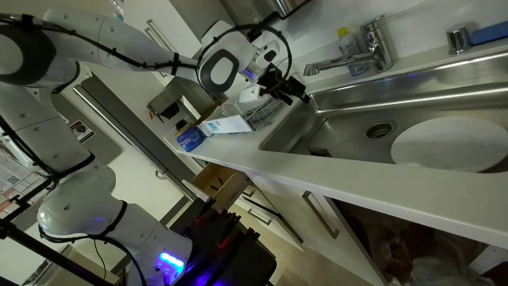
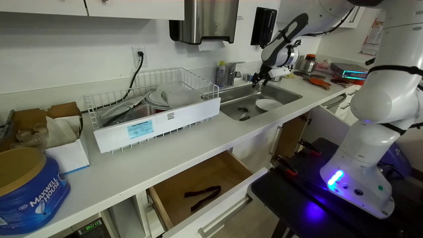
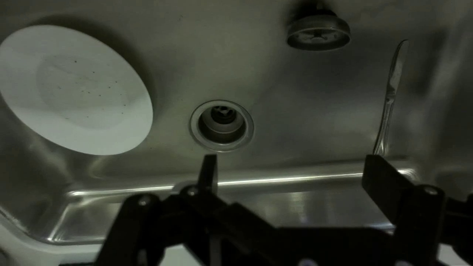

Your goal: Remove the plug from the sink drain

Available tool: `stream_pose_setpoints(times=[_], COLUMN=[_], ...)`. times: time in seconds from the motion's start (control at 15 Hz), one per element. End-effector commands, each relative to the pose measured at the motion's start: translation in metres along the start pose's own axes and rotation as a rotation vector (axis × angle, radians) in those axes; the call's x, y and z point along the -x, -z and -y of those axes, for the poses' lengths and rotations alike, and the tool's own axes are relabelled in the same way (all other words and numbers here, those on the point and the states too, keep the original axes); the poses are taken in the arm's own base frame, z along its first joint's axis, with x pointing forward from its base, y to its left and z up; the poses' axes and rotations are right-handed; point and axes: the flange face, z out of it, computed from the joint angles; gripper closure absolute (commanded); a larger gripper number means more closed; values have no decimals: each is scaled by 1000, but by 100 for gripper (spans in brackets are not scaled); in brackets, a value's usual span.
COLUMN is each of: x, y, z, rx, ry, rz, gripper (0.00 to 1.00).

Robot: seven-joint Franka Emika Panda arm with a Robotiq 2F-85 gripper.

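Observation:
The round metal drain plug (image 3: 318, 34) lies loose on the sink floor in the wrist view, apart from the drain. A dark shape in both exterior views, near the sink's front wall (image 1: 319, 151) (image 2: 244, 118), is too small to identify surely. The drain (image 3: 221, 125) is an open hole; it also shows in both exterior views (image 1: 380, 130) (image 2: 243, 109). My gripper (image 3: 291, 162) is open, with nothing between its fingers. In both exterior views it hangs above the sink's back edge, clear of plug and drain.
A white plate (image 3: 81, 88) and a knife (image 3: 392, 87) lie in the steel sink (image 3: 295, 107). The faucet (image 1: 345, 59) and a yellow-capped bottle (image 1: 349, 45) stand behind it. A dish rack (image 2: 158, 122) is beside it. A drawer (image 2: 198, 188) stands open below the counter.

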Motion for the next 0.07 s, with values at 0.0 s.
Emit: stream_pose_setpoints(times=[0.0], x=[0], y=[1], z=[1], rx=[0], ry=[0], rz=[0], gripper=[0])
